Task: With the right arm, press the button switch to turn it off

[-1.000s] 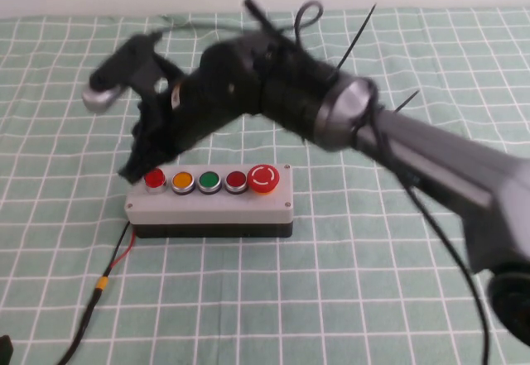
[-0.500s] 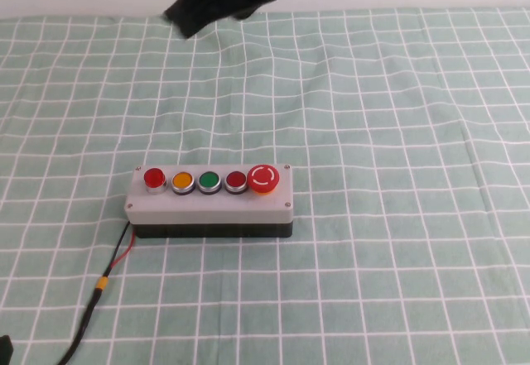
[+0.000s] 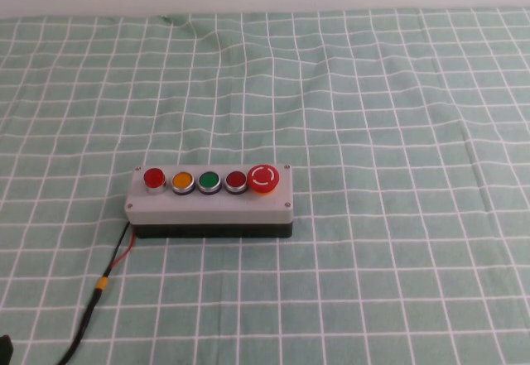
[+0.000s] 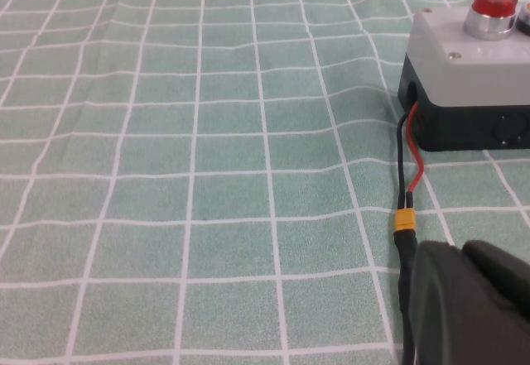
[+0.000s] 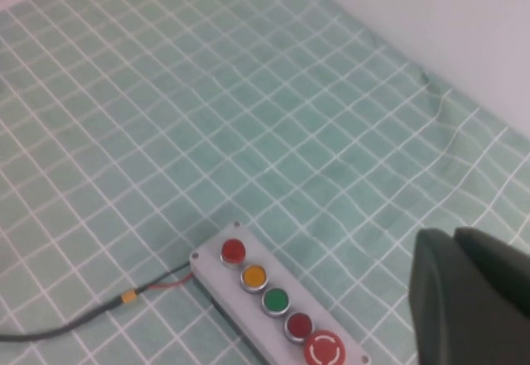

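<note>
The button switch sits at the left end of the row on the grey box, touching nothing, just beside the orange button — the box rests on the green checked cloth with a red and black cable trailing from its left end. The right gripper hangs high above the box, well apart from it, and the left gripper sits low beside the cable — only a dark edge of each shows, but both are clenched

Right arm gone from high view (lifted clear of button switch).
</note>
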